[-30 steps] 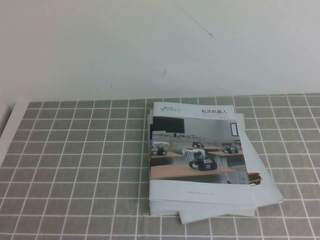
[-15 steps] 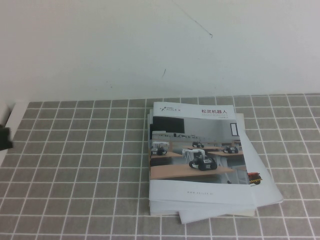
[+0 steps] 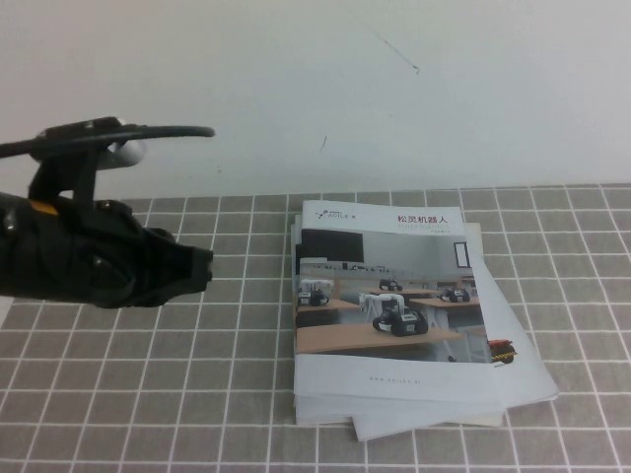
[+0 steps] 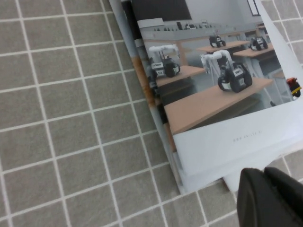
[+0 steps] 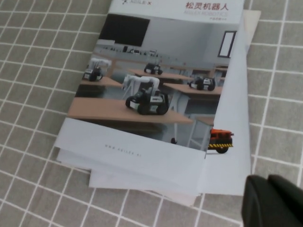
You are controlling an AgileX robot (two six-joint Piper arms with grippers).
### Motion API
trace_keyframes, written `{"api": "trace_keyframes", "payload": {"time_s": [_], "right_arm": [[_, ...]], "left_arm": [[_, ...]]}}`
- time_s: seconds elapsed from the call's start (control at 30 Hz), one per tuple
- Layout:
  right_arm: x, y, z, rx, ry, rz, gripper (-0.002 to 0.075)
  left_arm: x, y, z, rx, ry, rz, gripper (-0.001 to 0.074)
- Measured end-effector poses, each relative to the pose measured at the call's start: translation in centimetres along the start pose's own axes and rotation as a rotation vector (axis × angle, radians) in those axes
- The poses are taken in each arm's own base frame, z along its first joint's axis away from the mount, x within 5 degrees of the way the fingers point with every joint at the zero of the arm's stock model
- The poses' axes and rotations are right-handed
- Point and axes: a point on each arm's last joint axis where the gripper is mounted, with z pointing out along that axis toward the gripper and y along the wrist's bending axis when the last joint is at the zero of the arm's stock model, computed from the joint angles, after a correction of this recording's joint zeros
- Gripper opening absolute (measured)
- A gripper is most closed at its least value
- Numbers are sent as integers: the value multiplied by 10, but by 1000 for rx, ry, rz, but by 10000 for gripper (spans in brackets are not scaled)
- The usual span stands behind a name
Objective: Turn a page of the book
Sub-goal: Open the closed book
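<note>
Book [image 3: 394, 305] lies closed and flat on a grey grid-patterned cloth [image 3: 148, 394], right of centre in the high view, title edge toward the wall. Its page [image 3: 385, 246], the cover sheet with the robot-classroom photo, is down flat on top, no corner lifted. Under the book: a loose stack of white sheets [image 3: 523, 374], skewed, sticking out past the book's right side and near edge. One lower sheet shows a small orange-and-black vehicle picture [image 3: 502, 351] just beside the cover's right edge.

Left gripper [image 3: 192, 268] hangs above the cloth on the left of the high view, well apart from the book's left edge, pointing toward it, with nothing in its grasp. Its fingers [image 4: 270, 198] in the left wrist view appear as one dark mass close together near the stack's near corner; cannot tell how far the jaws stand apart.

Right gripper [image 5: 274, 201] is out of the high view. In the right wrist view only a dark bit of it shows, over the cloth beside the stack's protruding sheets. Opening: practically shut.

White wall [image 3: 315, 89] behind the cloth.
</note>
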Motion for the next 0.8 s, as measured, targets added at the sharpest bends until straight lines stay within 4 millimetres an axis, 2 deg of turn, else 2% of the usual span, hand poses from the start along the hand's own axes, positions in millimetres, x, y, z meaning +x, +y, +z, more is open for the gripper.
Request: {"api": "trace_keyframes", "payload": {"time_s": [0.13,0.3,0.37,0.57,0.8], "right_arm": [[-2,-6,23,-59,16,-29,69],[-1,-15,53,-135,80,24,242],[-1,-17,65,-180,91,15,283],[-4,-19,89,-320,64,33,307],[-6,-29,120,-382,-15,54,309]], "left_arm": [[-9,7,34,50,-18,-55,-3],[-18,10,68,156,-78,-14,-3],[-19,12,82,191,-93,17,-3],[-14,26,124,219,-65,30,-3],[-17,26,160,351,56,90,-3]]}}
